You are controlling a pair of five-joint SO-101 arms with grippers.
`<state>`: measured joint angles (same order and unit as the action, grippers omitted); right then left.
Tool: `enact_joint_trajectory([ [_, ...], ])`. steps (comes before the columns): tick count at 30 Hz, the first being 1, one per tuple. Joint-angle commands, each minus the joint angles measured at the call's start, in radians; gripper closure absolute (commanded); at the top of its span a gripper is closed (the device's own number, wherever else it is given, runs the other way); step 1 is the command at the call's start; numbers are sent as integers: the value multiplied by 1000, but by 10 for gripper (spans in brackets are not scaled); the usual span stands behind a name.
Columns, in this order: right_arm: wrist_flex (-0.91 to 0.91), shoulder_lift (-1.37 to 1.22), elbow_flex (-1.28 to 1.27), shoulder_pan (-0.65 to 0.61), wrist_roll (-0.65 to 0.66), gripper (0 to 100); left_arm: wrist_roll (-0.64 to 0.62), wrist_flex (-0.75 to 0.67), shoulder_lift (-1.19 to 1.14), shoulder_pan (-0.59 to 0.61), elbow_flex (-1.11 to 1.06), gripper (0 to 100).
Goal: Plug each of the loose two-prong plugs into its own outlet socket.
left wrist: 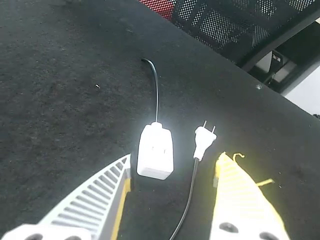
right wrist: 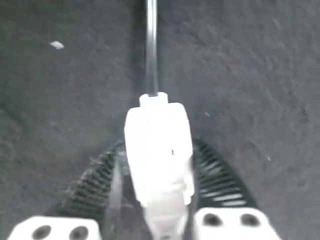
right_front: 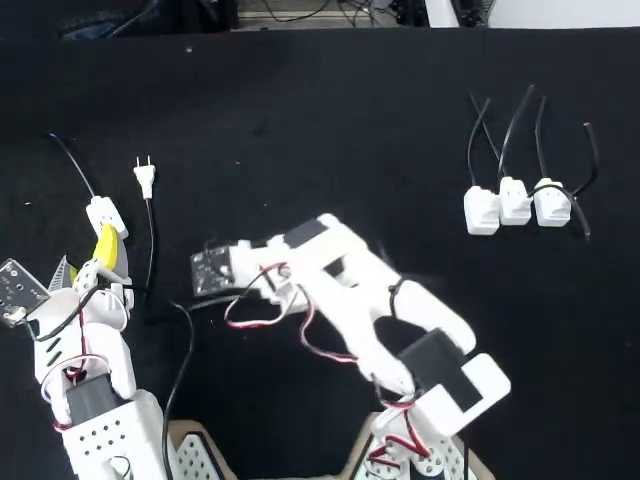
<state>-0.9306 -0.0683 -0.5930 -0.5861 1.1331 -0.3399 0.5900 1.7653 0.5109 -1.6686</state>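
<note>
Black cloth covers the table point(right_front: 320, 120). At its left end the left gripper point(left wrist: 175, 160) hangs low over the cloth with its fingers spread wide, one white and one yellow, and nothing between them is pinched. A white outlet socket point(left wrist: 156, 152) lies flat just ahead of the white fingertip, its two slots facing up and its black lead running away from the gripper. Beside it, just ahead of the yellow fingertip, lies the loose two-prong plug point(left wrist: 204, 140). Its prongs point away from the gripper and its black cable trails back through the gap between the fingers. Socket and plug lie side by side, near but not touching.

Toward the middle, the right arm point(right_front: 330, 260) stretches leftward across the table. The right gripper point(right wrist: 159, 145) is pressed in on a white connector point(right wrist: 157, 125), whose black cable leads straight away from the fingers. It is a socket, not a plug.

Far to the right, well apart from both arms, three white outlet blocks point(right_front: 514, 203) sit in a close row, black cables rising from them.
</note>
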Motion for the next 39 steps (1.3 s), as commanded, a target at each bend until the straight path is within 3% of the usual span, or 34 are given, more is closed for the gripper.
enact_joint_trajectory([
  [1,-25,54,77,153,-100,992,-14,-17,5,2,22,734],
  [4,-137,101,193,233,-265,988,-14,-17,5,2,22,734],
  [9,-417,165,423,381,-694,987,-14,-17,5,1,22,734],
  [13,-463,111,565,554,-884,987,-14,-17,5,1,21,734],
  [23,-491,-263,837,749,-939,987,-14,-17,5,1,18,734],
  [39,-540,-748,1320,852,-941,987,-12,-17,5,1,18,734],
])
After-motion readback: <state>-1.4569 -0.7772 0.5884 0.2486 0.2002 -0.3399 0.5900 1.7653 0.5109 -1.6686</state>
